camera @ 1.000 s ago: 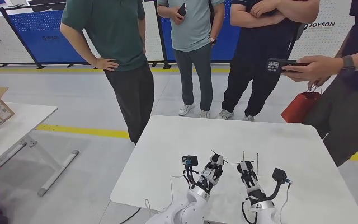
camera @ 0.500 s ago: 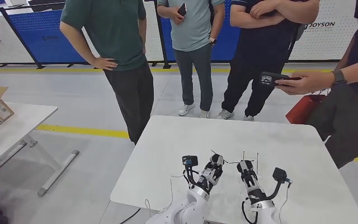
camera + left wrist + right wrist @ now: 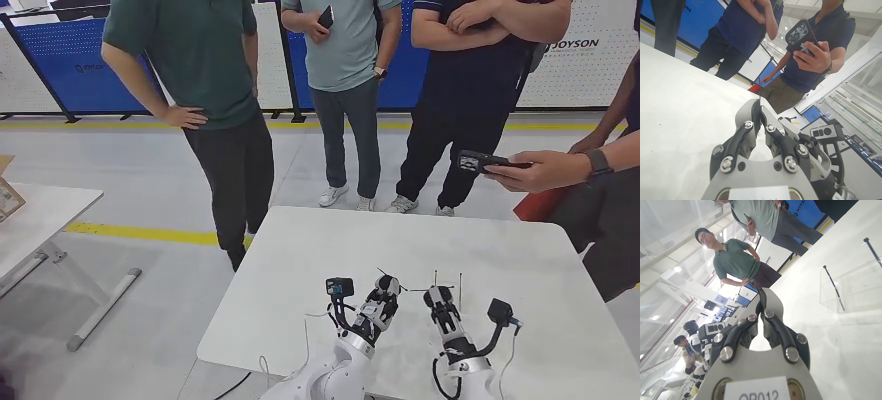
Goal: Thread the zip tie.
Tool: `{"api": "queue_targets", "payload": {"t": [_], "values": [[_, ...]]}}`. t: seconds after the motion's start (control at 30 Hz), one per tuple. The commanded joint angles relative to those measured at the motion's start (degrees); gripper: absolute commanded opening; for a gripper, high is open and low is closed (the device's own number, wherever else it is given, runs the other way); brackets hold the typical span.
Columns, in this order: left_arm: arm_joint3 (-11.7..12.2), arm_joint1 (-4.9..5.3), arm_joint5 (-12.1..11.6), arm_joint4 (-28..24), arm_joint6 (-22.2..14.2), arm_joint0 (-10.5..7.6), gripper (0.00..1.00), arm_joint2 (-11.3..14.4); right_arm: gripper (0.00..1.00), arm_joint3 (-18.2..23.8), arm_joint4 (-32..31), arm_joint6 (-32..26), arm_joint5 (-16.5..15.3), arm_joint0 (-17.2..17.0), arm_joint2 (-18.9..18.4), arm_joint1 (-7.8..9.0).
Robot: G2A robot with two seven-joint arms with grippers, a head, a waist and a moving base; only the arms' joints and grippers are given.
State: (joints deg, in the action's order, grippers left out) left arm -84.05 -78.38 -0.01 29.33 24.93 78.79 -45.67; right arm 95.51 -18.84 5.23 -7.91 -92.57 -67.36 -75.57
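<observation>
Lighting: bright and even, coming from overhead. Round ceiling lights point(image 3: 677, 269) burn out to white in the right wrist view, and the hall around them is washed pale. The white table point(image 3: 330, 250) reflects strongly. The glazed wall point(image 3: 857, 91) is pale. Screw heads on the left gripper point(image 3: 759, 106) carry small highlights, and the clear box point(image 3: 848, 289) glints along its edges. The 2 wrist views bend straight lines toward their edges.
</observation>
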Motion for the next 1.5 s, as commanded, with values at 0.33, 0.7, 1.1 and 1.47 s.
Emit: {"api": "queue_targets", "payload": {"t": [0.33, 0.7, 1.1, 1.47], "values": [[0.0, 0.0, 0.0, 0.0, 0.0, 0.0, 0.0, 0.0, 0.0, 0.21, -0.69, -0.81, 0.55, 0.2, 0.11, -0.19], [0.0, 0.0, 0.0, 0.0, 0.0, 0.0, 0.0, 0.0, 0.0, 0.02, -0.97, -0.91, 0.44, 0.15, 0.1, -0.38], [0.0, 0.0, 0.0, 0.0, 0.0, 0.0, 0.0, 0.0, 0.0, -0.03, -0.89, -1.24, 0.19, -0.02, -0.41, -0.47], [0.0, 0.0, 0.0, 0.0, 0.0, 0.0, 0.0, 0.0, 0.0, -0.84, -1.27, -1.37, 1.28, 1.14, 0.32, -0.83]]}}
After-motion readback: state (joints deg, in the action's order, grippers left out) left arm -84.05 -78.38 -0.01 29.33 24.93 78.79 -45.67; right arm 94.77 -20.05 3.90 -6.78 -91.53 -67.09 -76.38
